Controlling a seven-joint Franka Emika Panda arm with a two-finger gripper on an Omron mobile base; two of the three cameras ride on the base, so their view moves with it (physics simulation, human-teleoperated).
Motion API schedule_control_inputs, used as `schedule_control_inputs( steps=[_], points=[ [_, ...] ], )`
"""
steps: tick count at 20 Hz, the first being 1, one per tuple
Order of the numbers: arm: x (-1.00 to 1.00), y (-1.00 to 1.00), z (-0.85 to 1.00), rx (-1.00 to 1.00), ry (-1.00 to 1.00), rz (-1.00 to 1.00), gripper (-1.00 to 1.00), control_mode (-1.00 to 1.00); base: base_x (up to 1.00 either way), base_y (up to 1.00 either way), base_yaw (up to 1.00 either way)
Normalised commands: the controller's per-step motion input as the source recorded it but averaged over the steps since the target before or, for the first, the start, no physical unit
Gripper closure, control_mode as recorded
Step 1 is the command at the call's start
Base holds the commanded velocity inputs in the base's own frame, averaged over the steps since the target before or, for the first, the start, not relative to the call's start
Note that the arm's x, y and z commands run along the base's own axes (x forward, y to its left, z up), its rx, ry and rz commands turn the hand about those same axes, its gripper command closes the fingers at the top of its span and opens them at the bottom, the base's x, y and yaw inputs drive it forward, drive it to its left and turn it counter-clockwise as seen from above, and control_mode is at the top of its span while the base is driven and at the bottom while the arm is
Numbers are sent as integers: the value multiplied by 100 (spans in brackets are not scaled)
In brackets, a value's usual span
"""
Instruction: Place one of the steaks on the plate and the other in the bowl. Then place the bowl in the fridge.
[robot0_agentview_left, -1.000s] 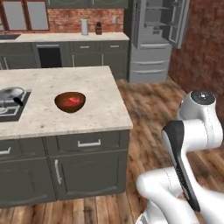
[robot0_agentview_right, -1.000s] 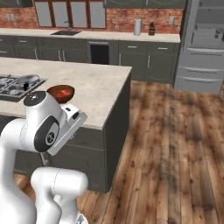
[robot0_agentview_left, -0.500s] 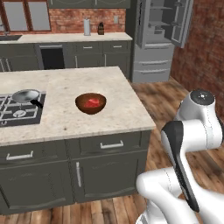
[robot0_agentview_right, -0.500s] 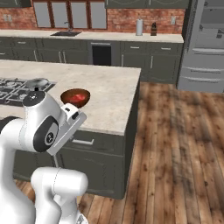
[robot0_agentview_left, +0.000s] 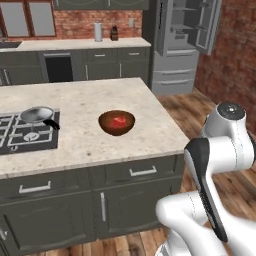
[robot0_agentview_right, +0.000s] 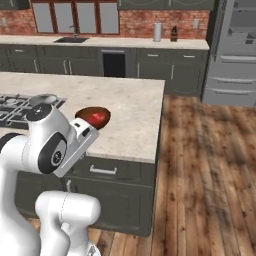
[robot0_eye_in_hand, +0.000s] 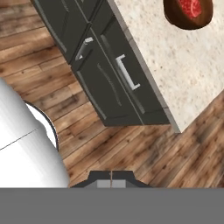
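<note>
My base has been sliding along the island — over the last second the bowl (robot0_agentview_left: 116, 122) has drifted from the left of my left base view toward its middle, so I'm lining up on it, not the bowl moving. It sits on the island counter (robot0_agentview_left: 90, 150) well in from the near edge, with one steak (robot0_agentview_left: 118, 120) lying inside it, so what's left, I judge, is carrying it to the fridge (robot0_agentview_left: 182, 45). In the hand view my gripper (robot0_eye_in_hand: 112, 174) is clenched on nothing, tucked low out in front of the island's cabinet doors (robot0_eye_in_hand: 105, 83), with the bowl far up on the counter. Left of the bowl a silver pan (robot0_agentview_left: 37, 115) rests on the stove (robot0_agentview_left: 20, 137), well apart from it. The fridge stands beyond the island's far right corner with a door swung open — the island itself is between me and a straight route.
</note>
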Motion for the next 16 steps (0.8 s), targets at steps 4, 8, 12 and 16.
schedule_control_inputs(
  steps=[4, 8, 12, 16],
  points=[
    [0, 0, 0, 0, 0, 0, 100, 100, 53, 26, -7],
    [0, 0, 0, 0, 0, 0, 100, 100, 38, 28, -6],
    [0, 0, 0, 0, 0, 0, 100, 100, 24, 38, -5],
    [0, 0, 0, 0, 0, 0, 100, 100, 28, 48, -4]
  ],
)
